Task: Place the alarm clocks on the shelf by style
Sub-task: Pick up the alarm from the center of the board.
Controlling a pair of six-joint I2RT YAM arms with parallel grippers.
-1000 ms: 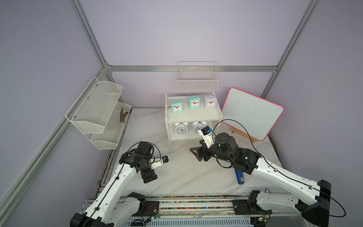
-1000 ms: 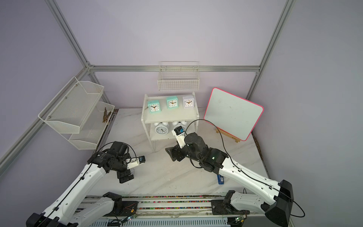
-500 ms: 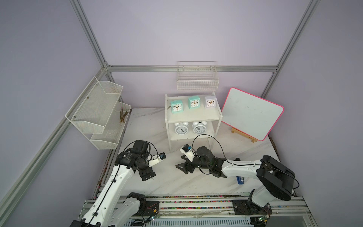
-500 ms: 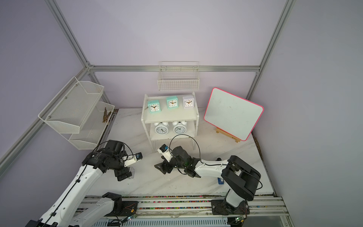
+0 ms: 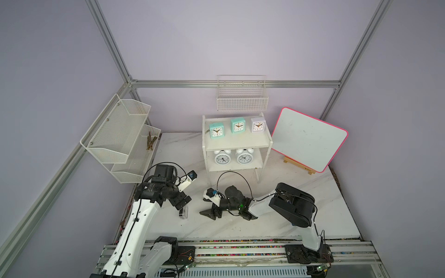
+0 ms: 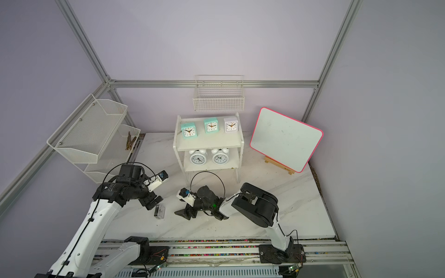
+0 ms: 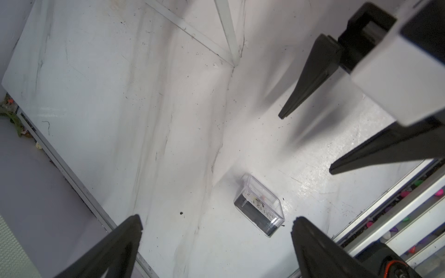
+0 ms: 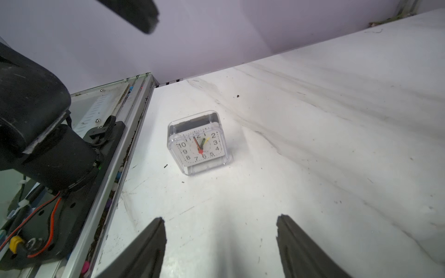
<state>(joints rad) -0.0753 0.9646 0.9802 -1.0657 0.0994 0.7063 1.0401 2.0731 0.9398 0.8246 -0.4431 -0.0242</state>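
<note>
The white shelf (image 5: 237, 142) stands at the back of the table. Its top board carries two mint green alarm clocks (image 5: 216, 131) (image 5: 238, 125) and a lilac-white one (image 5: 258, 125); two round twin-bell clocks (image 5: 222, 157) (image 5: 244, 157) sit on the lower board. A clear square clock (image 5: 183, 213) (image 6: 160, 211) (image 8: 198, 143) stands alone on the table near the front left. My left gripper (image 5: 182, 201) (image 7: 216, 219) hangs open just above and behind it. My right gripper (image 5: 210, 213) (image 8: 220, 219) lies low on the table, open and empty, facing the clock's dial from a short way off.
A white tiered mesh rack (image 5: 120, 134) hangs at the left wall. On the back wall above the shelf is a wire-grid basket (image 5: 242, 98). A pink-rimmed whiteboard (image 5: 308, 139) leans on an easel at the right. The front rail (image 5: 240, 248) runs just in front of the clear clock.
My right arm drew back from the shelf, folded down and swung left, low over the table toward the clear clock. The left gripper rose slightly, away from that clock.
</note>
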